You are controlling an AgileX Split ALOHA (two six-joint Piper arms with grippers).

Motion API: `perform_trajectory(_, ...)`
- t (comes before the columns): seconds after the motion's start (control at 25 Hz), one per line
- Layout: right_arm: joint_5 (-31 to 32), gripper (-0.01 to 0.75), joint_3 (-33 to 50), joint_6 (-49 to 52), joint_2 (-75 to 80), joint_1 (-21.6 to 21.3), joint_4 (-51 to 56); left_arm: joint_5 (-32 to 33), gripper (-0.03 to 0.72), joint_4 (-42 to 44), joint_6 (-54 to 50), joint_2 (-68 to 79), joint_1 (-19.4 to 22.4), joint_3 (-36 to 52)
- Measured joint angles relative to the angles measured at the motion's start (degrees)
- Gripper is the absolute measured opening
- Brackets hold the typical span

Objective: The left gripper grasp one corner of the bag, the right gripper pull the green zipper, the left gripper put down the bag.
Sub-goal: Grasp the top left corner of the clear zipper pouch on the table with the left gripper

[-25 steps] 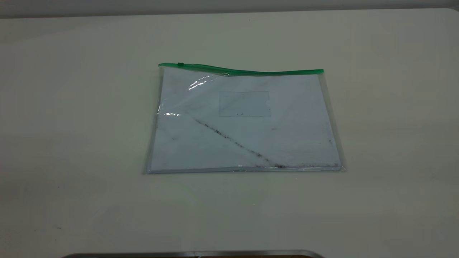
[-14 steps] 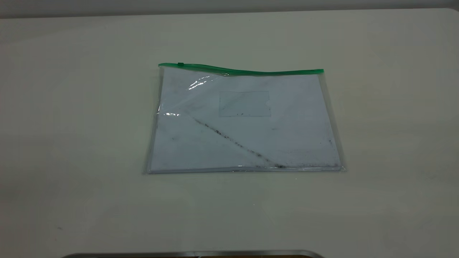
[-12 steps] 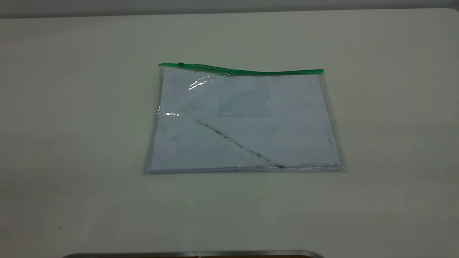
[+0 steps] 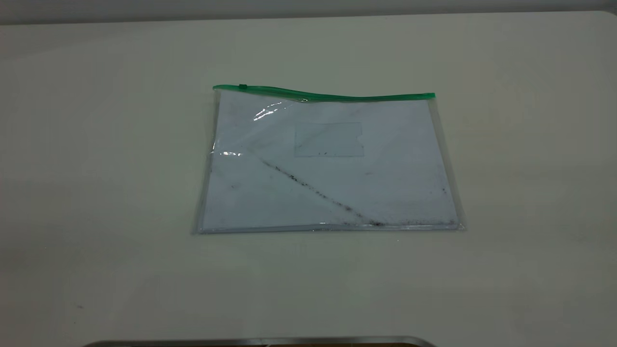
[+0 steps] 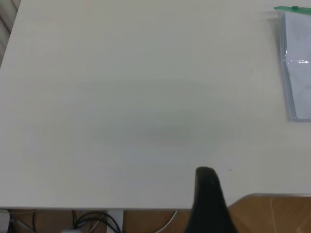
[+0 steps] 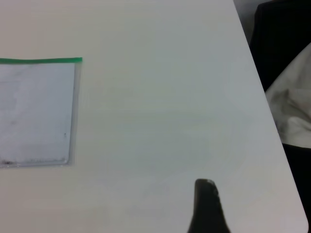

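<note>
The bag (image 4: 328, 164), a clear pouch with white sheets inside and a dark diagonal smudge, lies flat in the middle of the table. The green zipper (image 4: 328, 95) runs along its far edge, with the slider tab (image 4: 242, 86) near the left end. Neither arm shows in the exterior view. The left gripper (image 5: 206, 171) hangs over the table's near edge, far from the bag's left side (image 5: 297, 63), its jaws showing as one black tip. The right gripper (image 6: 205, 183) is likewise one black tip, well to the right of the bag's right end (image 6: 36, 111).
The white table (image 4: 96, 193) spreads wide around the bag. A metal rim (image 4: 260, 342) shows at the near edge. The left wrist view shows wooden floor (image 5: 272, 213) and cables (image 5: 97, 223) beyond the table edge. Dark and white cloth (image 6: 286, 97) lies off the table's right side.
</note>
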Motion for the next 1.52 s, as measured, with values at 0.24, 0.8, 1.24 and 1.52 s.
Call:
perform_trajectory(0.24,0.0,0.557,0.0,0.0,0.0,0.0,0.0,0.0,0.588,0.0,-0.13,0.0,-0.15,0.0)
perform_trajectory(0.8,-0.01,0.557,0.0,0.12,0.0,0.0,1.57,-1.91,0.588,1.11,-0.46,15.77,-0.43,-10.42)
perform_trajectory(1.24,-3.59,0.557,-5.85,1.5,9.79,0.0,5.05,-22.69,0.588,-6.0,-0.03,53.1,-0.43,-17.58)
perform_trajectory(1.52,-15.74,0.557,-12.66,1.09,34.34,0.0,4.49,-36.87,0.588,-19.51,14.77,71.98,-0.43,-19.61)
